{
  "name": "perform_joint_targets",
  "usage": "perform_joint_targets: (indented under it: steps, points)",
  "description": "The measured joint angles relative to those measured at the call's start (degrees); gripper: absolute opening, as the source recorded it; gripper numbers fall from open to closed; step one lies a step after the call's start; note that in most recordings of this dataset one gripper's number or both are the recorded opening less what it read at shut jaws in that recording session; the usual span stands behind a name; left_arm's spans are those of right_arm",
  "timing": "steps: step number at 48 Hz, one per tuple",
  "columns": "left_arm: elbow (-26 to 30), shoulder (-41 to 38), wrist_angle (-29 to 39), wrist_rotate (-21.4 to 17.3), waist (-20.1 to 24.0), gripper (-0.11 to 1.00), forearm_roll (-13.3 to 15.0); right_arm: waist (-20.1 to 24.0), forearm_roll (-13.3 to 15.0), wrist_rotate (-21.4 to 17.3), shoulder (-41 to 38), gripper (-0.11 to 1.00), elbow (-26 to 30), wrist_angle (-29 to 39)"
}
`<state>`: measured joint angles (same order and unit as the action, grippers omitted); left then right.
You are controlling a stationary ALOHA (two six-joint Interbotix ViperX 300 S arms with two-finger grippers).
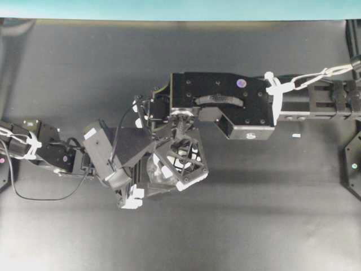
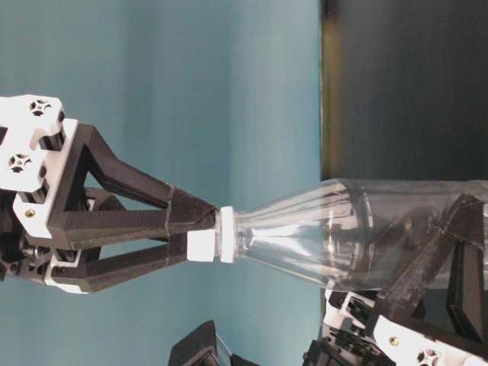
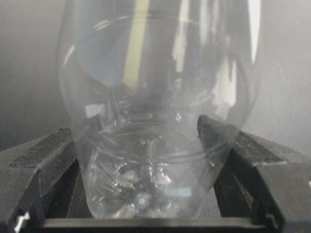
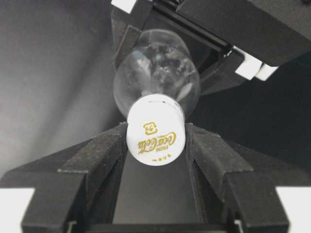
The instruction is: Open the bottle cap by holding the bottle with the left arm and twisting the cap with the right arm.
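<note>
The clear bottle (image 2: 320, 229) stands on the table, with its white cap (image 2: 204, 235) on its neck. My left gripper (image 3: 150, 145) is shut on the bottle's (image 3: 155, 97) lower body, one black finger (image 3: 43, 155) on each side. My right gripper (image 4: 155, 141) is shut on the cap (image 4: 155, 133), which bears gold lettering and sits between the two finger pads (image 4: 99, 153). In the overhead view the right gripper (image 1: 181, 161) covers the cap, and the bottle (image 1: 157, 172) shows partly beneath it. The left gripper (image 1: 152, 169) reaches in from the left.
The table (image 1: 271, 214) is a black mat. A small white scrap (image 1: 296, 136) lies on it at the right, below the right arm. A teal wall (image 1: 169, 8) runs along the far edge. A loose black cable (image 1: 34, 195) loops by the left arm.
</note>
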<state>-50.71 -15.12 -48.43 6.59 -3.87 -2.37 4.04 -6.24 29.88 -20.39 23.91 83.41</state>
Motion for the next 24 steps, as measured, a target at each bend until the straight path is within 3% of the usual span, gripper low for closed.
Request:
perform_joint_targets:
  steps: [4, 12, 24]
  points:
    - [0.0, 0.0, 0.1, -0.1, 0.0, 0.82, 0.0, 0.1, -0.1, 0.1, 0.1, 0.43, -0.2, -0.4]
    - [0.0, 0.0, 0.0, 0.3, 0.0, 0.82, 0.0, 0.1, -0.2, -0.2, 0.3, 0.79, -1.3, -1.0]
    - [0.1, 0.1, 0.0, 0.3, 0.0, 0.82, 0.0, 0.1, -0.1, -2.3, 2.1, 0.78, -2.2, -1.9]
